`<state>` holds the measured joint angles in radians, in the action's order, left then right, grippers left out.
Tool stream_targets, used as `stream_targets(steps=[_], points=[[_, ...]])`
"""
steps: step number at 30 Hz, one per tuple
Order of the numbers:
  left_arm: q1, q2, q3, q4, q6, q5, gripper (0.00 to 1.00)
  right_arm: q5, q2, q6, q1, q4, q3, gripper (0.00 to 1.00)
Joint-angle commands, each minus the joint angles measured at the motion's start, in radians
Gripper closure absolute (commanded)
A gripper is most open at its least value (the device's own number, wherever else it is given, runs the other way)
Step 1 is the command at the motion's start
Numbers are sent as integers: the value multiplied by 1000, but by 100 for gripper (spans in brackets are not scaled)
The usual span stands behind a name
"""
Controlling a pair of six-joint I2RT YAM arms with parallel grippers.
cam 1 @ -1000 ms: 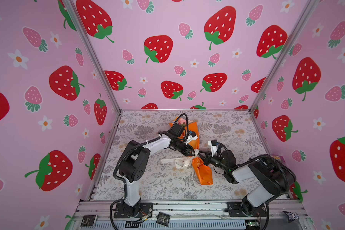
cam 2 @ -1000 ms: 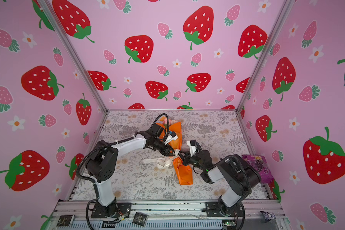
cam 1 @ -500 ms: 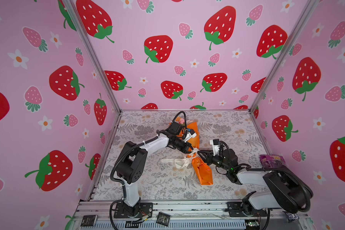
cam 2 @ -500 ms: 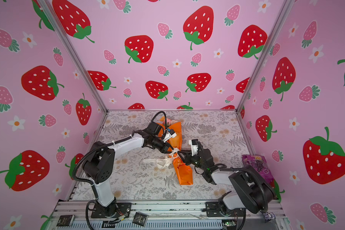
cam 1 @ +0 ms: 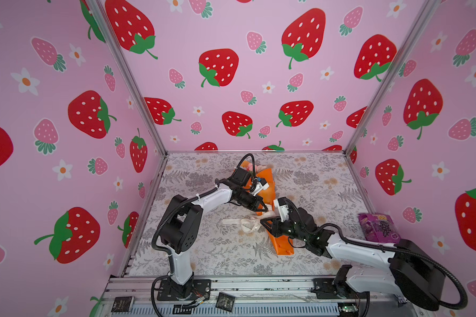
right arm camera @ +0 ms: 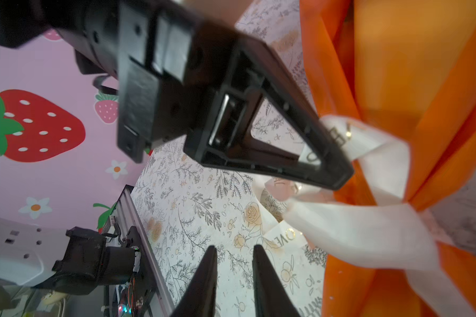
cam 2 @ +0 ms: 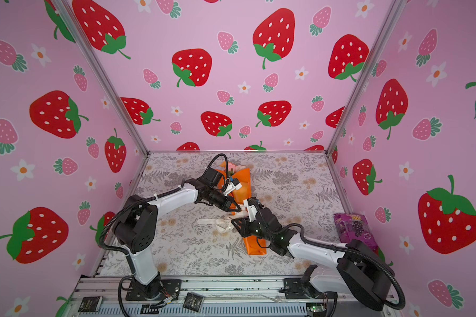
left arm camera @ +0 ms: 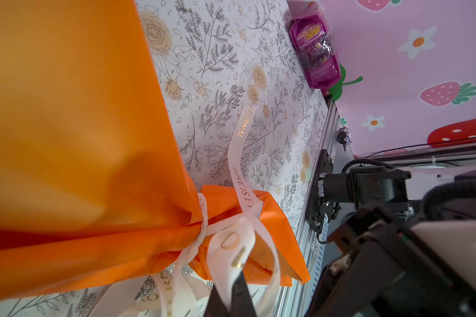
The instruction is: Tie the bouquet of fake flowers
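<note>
walls [cam 1: 245,33]: pink, strawberry-and-flower print | floor [cam 1: 313,170]: grey floral sheet, perhaps paper

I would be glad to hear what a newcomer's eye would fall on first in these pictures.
The pink walls printed with big red strawberries surround everything. In the middle of the table lies the orange-wrapped bouquet, a cream ribbon round its narrow part; the left gripper is shut on the ribbon there and the right gripper stands open beside it. A purple packet sits by the right wall.
</note>
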<state>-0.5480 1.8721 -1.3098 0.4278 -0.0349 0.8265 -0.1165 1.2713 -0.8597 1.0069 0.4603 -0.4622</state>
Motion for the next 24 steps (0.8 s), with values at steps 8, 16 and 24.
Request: stream_targets(steps=[8,16,24], points=[[0,45,-72,73,-7,16,100,369,191,-320,145,-140,-143,64],[1,79,-96,77,-15,39,100,392,306,-404,172,-260,-231,61],[11,83,-115,72,-31,56,100,482,364,-454,208,-411,-327,57]])
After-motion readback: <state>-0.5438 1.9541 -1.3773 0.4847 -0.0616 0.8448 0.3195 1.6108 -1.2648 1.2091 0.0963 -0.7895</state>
